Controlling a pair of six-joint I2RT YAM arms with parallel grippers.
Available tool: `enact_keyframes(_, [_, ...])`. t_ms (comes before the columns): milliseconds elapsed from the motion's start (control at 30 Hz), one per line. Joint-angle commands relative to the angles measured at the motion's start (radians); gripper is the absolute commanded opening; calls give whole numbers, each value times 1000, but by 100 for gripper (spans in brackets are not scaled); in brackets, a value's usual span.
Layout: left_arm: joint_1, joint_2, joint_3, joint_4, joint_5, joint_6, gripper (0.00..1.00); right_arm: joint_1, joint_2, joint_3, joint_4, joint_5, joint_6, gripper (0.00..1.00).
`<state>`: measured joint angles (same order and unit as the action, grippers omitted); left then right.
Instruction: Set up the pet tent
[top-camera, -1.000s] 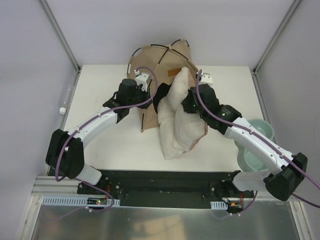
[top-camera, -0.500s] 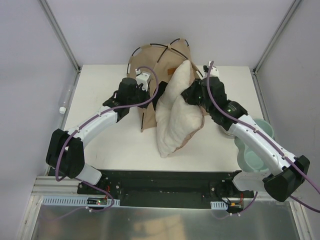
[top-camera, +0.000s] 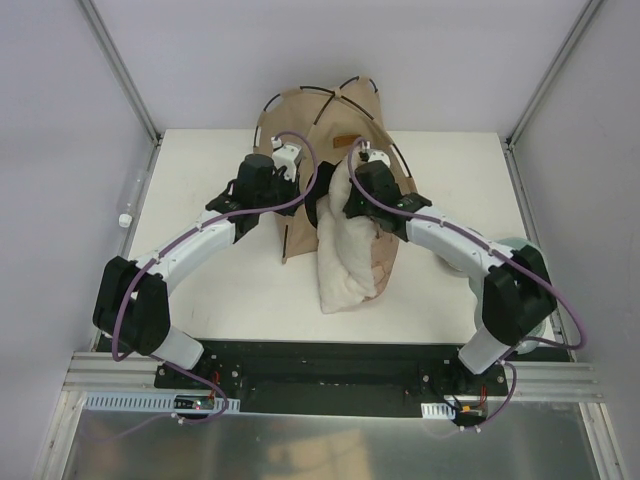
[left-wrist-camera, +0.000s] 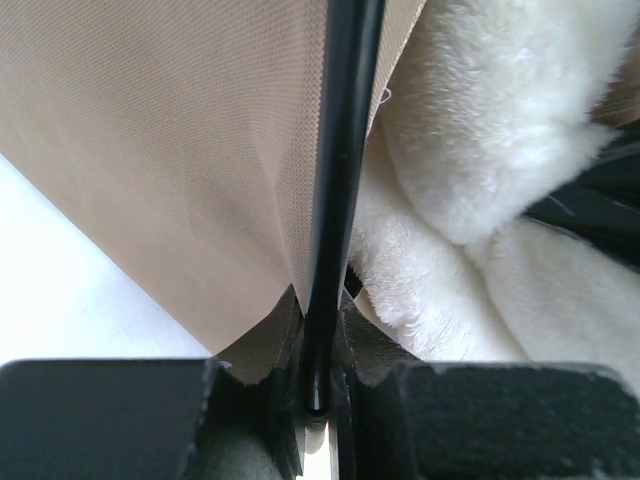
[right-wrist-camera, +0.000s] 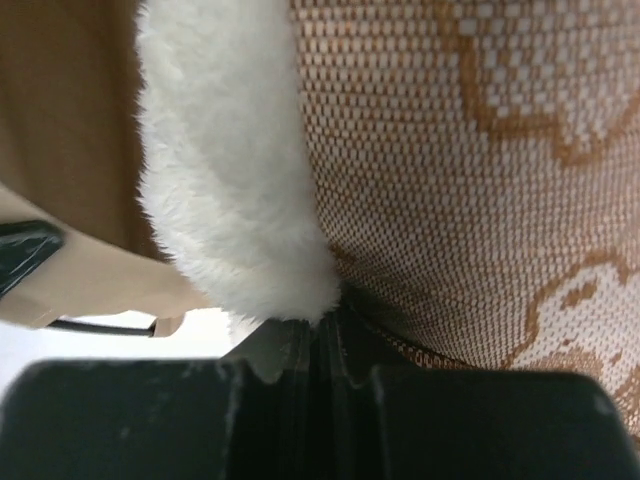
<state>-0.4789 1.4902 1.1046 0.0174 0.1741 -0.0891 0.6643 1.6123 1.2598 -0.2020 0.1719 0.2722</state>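
The tan pet tent (top-camera: 305, 118) stands at the back of the table, black poles curving over it and a brown label (top-camera: 345, 140) on its side. My left gripper (top-camera: 303, 198) is shut on the tent's front edge. In the left wrist view, a thin black pole (left-wrist-camera: 335, 200) runs between the jaws of that gripper (left-wrist-camera: 320, 335), with tan fabric (left-wrist-camera: 170, 150) to its left. My right gripper (top-camera: 346, 193) is shut on the edge of the cream fluffy pillow (top-camera: 345, 262). The pillow stands propped against the tent's front. Its fluffy rim (right-wrist-camera: 230, 180) and patterned underside (right-wrist-camera: 470, 150) fill the right wrist view above the right gripper (right-wrist-camera: 325, 320).
A pale green bowl (top-camera: 510, 245) sits at the right table edge, mostly hidden under my right arm. Metal frame posts rise at the back corners. A small white knob (top-camera: 125, 219) sits on the left wall. The tent's back overhangs the far table edge.
My right arm has moved down and a little left, carrying the pillow's top against the tent front. The left gripper has closed tighter on the tent's pole edge and stayed in place.
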Motion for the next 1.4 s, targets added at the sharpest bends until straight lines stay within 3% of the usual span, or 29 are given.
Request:
enact_keyframes(0, [-9, -1, 46, 38, 39, -34, 0, 3, 98, 42, -24, 58, -22, 0])
enact_keyframes(200, [-9, -2, 47, 44, 68, -43, 0, -12, 218, 156, -73, 136, 28, 1])
enact_keyframes(367, [-9, -11, 43, 50, 73, -43, 0, -31, 303, 245, -131, 106, 33, 8])
enact_keyframes(567, [-7, -8, 49, 50, 71, -57, 0, -51, 324, 221, -120, 127, 50, 12])
enact_keyframes(767, [-7, -18, 46, 52, 67, -70, 0, -80, 319, 158, -86, 156, 55, 27])
enact_keyframes(933, [-7, -19, 40, 52, 59, -77, 0, -103, 342, 165, -97, 198, 82, 29])
enact_keyframes(1100, [-7, -22, 37, 52, 56, -80, 0, -108, 261, 158, -88, 267, 98, 44])
enact_keyframes(1367, [-7, -5, 52, 42, 36, -81, 0, -108, 114, 161, -138, 241, 84, 71])
